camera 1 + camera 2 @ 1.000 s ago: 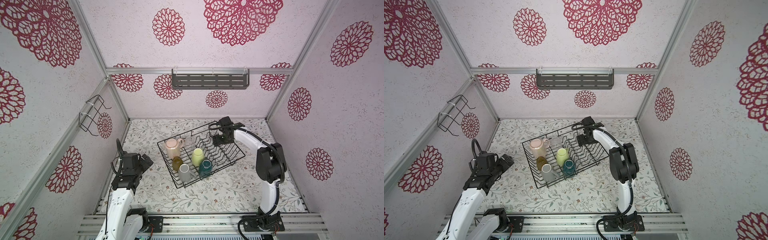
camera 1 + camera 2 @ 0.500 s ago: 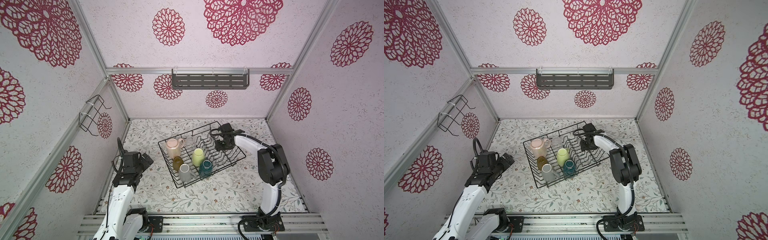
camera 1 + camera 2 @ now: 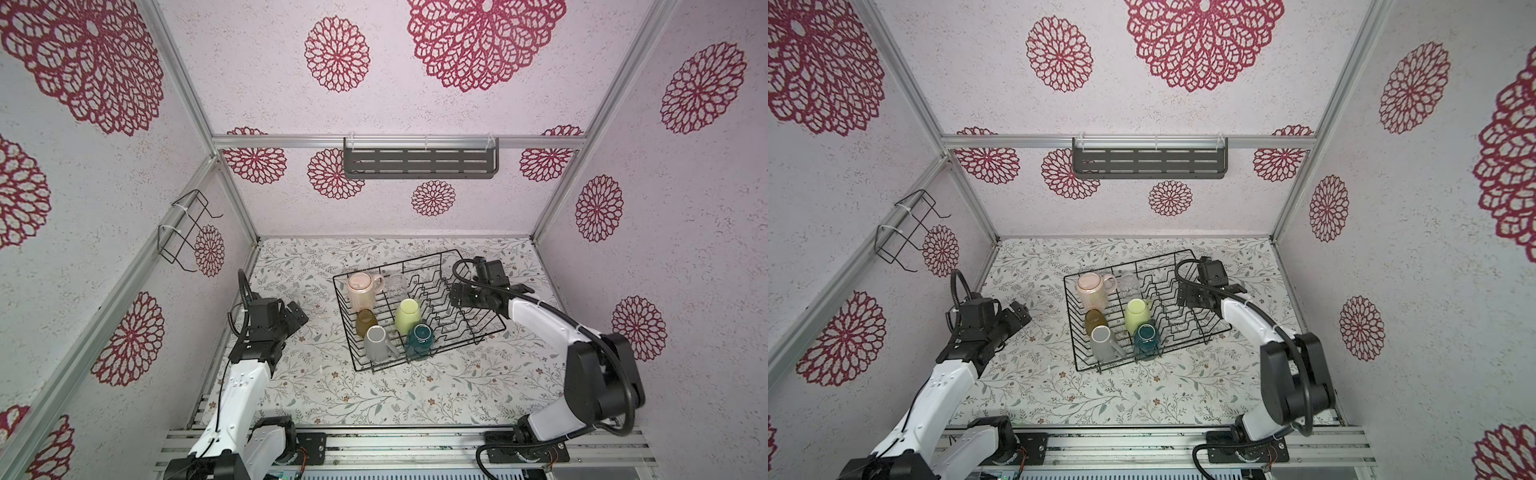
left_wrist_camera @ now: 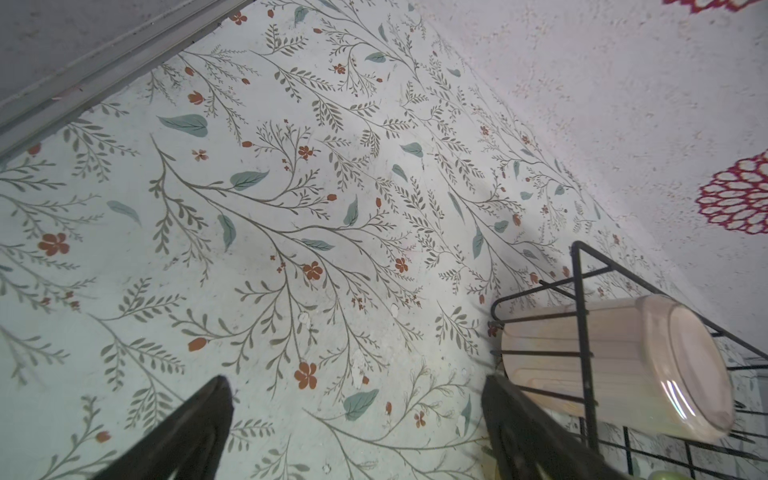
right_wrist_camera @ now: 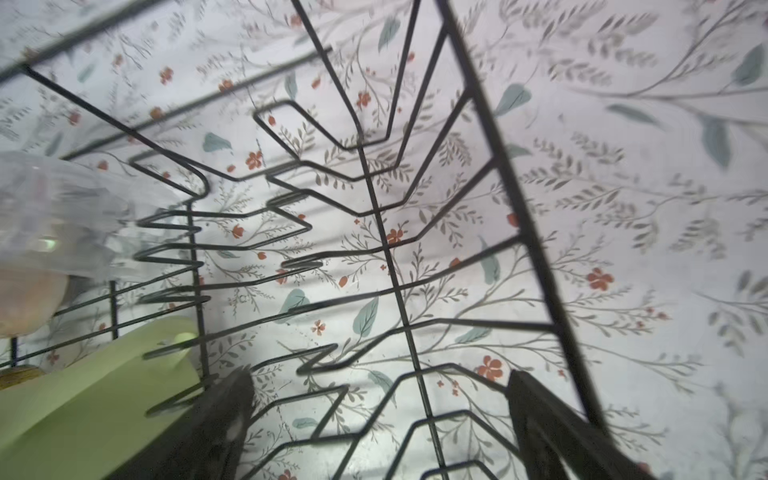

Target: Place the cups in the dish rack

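Observation:
The black wire dish rack stands mid-table in both top views. Several cups stand in its left half: pink mug, small clear glass, amber tumbler, yellow-green mug, grey mug and teal mug. My right gripper hangs open over the zigzag dividers with nothing between its fingers; the yellow-green mug lies beside it. My left gripper is open and empty over bare table, left of the rack, near the pink mug.
A grey slotted shelf hangs on the back wall. A small black wire holder is fixed to the left wall. Patterned walls close in the table on three sides.
My right gripper has drawn back from the rack's far rim toward its right side and has opened. The rack with its cups has shifted slightly to the right. The left arm is moving slowly.

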Motion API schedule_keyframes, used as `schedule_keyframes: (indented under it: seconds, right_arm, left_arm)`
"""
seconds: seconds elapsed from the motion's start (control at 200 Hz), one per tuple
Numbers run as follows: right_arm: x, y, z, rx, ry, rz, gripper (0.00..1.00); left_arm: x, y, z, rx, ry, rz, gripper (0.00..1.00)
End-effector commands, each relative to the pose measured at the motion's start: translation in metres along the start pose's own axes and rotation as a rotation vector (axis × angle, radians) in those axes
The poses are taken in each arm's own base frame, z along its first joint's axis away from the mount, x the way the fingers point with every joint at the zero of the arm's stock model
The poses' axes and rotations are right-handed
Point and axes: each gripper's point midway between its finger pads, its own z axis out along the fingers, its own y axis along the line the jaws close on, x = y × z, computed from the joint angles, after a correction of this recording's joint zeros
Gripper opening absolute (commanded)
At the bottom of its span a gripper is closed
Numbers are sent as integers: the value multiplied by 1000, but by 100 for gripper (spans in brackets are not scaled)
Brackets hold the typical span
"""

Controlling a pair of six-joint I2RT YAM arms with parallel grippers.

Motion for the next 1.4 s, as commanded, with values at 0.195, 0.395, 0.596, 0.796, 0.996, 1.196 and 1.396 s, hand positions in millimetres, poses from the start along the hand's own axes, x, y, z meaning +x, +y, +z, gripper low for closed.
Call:
schedule_keyframes:
  seconds: [0.195,0.395,0.596,0.796,0.996,1.196,1.396]
  right_arm:
    - [-73,-53,-98,210,-592,135,99]
    - [-52,-137,-73,276,-475,344,99]
    - [-26,-167,-69,417,-615,181,99]
    - [0,-155,-25,317,-547,42,99]
    - [2,-112,6,111,-473,-97,99]
    - [12,-71,8,79,-475,-290,99]
    - [16,-86,-28,248,-631,-248,99]
  left_arm:
    - [-44,-8,18,-25,-162,154,97]
    - [-52,-13,32,-19,-205,226,97]
    - [-58,-20,40,-6,-222,342,97]
    - [-53,-19,41,66,-407,389,97]
    - [-52,-24,43,105,-453,407,97]
    - [-49,-33,52,139,-412,442,97]
    - [-42,-43,48,213,-411,458,97]
